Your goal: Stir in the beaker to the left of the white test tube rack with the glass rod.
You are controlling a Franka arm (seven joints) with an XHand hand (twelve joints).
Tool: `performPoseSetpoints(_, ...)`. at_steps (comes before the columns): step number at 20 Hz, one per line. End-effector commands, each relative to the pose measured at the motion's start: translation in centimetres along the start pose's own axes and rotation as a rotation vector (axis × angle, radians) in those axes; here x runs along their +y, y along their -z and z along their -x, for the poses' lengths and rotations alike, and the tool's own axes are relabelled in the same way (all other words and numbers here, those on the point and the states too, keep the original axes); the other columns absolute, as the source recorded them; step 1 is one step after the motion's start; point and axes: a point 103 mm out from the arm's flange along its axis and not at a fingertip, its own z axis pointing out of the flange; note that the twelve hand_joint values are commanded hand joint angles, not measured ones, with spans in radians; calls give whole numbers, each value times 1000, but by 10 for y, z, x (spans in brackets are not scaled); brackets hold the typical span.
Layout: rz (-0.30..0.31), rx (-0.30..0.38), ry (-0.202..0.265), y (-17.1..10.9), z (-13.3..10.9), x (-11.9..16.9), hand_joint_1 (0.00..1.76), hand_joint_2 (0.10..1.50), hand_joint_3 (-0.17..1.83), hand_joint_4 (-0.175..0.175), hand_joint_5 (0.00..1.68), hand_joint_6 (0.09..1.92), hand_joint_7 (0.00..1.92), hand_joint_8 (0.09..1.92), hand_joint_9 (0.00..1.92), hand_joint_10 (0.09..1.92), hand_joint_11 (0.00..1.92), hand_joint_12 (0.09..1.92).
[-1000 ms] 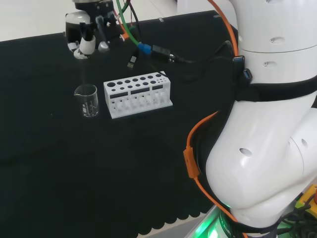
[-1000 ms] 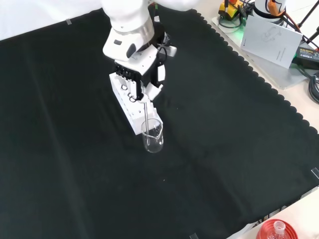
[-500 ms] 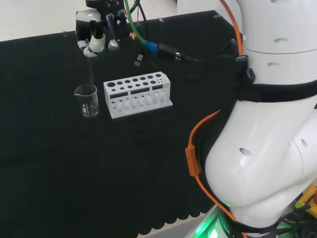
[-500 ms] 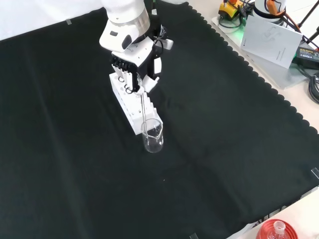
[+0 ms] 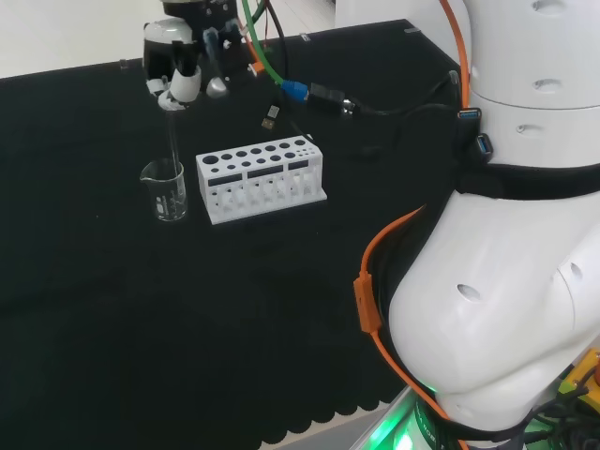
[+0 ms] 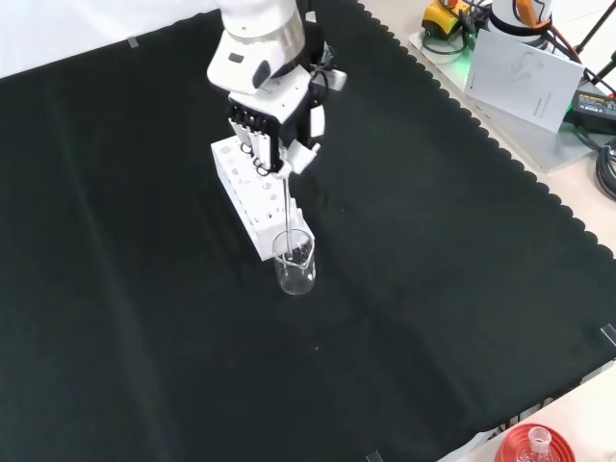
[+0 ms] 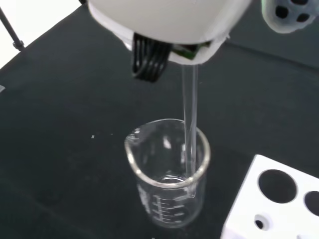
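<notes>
Hand (image 6: pixel 272 120), rod (image 7: pixel 189 124) at beaker (image 7: pixel 169 174) wall

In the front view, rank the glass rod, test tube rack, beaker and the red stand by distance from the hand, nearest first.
From the hand:
1. Glass rod, held in it, hanging down.
2. White test tube rack, just below it.
3. Beaker, past the rack's near end.
4. Red ribbed stand, bottom right corner.

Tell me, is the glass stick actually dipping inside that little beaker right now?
Yes: in the wrist view the glass rod runs down from the hand past the rim of the beaker, its lower end inside.
</notes>
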Motion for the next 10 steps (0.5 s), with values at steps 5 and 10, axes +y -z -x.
performPoseSetpoints(5, -17, 0, -2, -5, -21, 1, 1324, 572, 844, -175, 1120, 858, 1394, 713, 1752, 185, 1561, 563)
performPoseSetpoints(10, -9, 8, -6, -6, -11, -6, 1323, 573, 844, -175, 1120, 858, 1394, 712, 1752, 184, 1561, 563)
